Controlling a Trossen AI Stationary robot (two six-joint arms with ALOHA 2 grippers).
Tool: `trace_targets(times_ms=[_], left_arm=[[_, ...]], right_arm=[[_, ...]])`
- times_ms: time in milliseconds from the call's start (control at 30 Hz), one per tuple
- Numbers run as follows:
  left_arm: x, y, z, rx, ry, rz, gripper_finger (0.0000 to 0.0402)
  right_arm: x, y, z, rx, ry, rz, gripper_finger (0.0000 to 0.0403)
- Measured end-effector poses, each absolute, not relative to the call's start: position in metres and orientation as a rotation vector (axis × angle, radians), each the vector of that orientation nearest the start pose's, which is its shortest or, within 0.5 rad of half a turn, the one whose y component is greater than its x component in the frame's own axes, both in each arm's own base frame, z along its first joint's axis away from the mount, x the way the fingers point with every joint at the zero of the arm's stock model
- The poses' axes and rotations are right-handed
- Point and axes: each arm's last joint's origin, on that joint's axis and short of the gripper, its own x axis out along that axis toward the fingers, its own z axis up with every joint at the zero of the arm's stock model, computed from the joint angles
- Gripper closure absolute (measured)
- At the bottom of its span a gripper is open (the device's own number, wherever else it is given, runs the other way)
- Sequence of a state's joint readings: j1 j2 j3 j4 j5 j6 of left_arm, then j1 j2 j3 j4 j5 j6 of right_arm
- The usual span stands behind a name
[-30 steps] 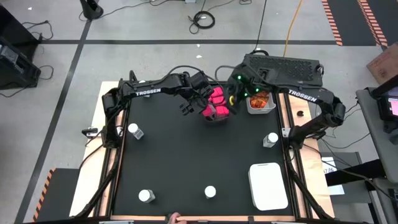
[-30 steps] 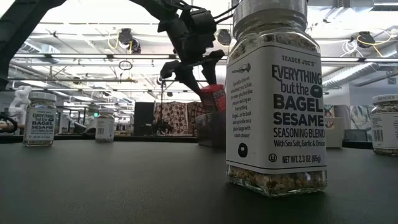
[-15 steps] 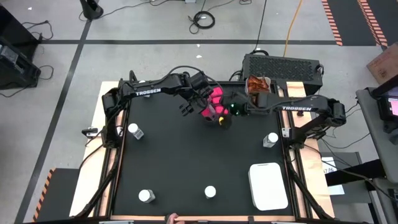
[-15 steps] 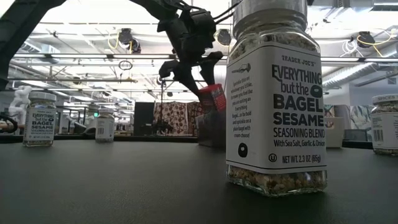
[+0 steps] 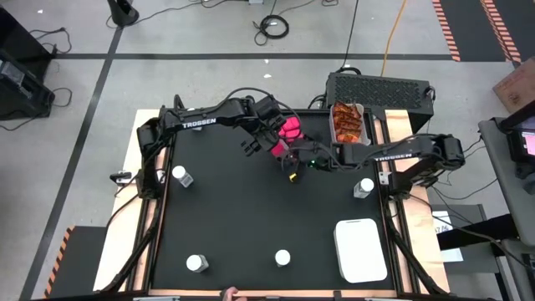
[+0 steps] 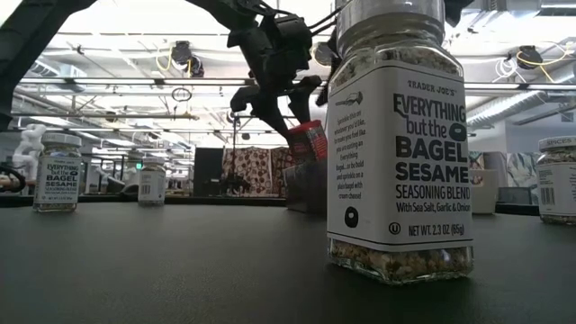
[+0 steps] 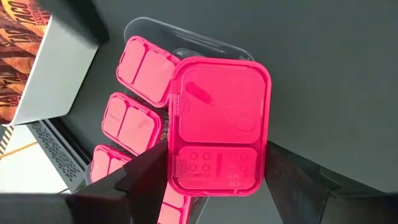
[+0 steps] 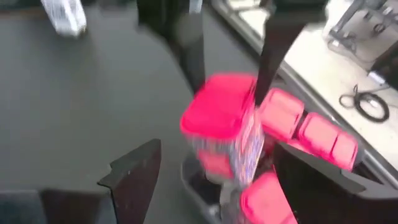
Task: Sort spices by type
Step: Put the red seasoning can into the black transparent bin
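Left gripper (image 7: 214, 186) grasping a pink pack (image 7: 219, 124) above the clear bin (image 7: 146, 28) at the table's far edge.

Its fingers pinch the pack's sides; the pack's lid faces the wrist camera, long axis along the fingers, the embossed lettering on it too faint to read. The right gripper (image 8: 214, 180) hangs just beside, fingers spread, empty. Orange-red sachets (image 5: 348, 124) fill a neighbouring bin. The nearest jar (image 6: 400, 144) reads "Trader Joe's Everything but the Bagel Sesame Seasoning Blend". Black tabletop (image 5: 234, 217); grey floor around.
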State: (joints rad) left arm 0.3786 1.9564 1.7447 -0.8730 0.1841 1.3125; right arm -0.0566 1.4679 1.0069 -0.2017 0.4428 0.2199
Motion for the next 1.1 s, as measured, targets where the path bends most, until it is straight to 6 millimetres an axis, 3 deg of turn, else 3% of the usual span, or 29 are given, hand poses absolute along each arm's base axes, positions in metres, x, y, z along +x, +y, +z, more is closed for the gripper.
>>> trace_targets(times_ms=[300, 700, 900, 1100], left_arm=[[0.389, 0.149, 0.270, 0.866, 0.964, -0.505, 0.0155], [0.389, 0.149, 0.270, 0.824, 0.949, -0.506, 0.0155], [0.389, 0.149, 0.270, 0.822, 0.950, -0.507, 0.0155], [0.389, 0.149, 0.271, 0.822, 0.950, -0.507, 0.0155]], right_arm=[[0.327, -0.030, 0.230, 0.062, 0.552, -0.558, 0.0101], [0.347, -0.017, 0.197, -0.018, 0.526, -0.720, 0.0101], [0.349, -0.018, 0.197, -0.021, 0.478, -0.794, 0.0106], [0.350, -0.019, 0.199, -0.011, 0.459, -0.790, 0.0138]])
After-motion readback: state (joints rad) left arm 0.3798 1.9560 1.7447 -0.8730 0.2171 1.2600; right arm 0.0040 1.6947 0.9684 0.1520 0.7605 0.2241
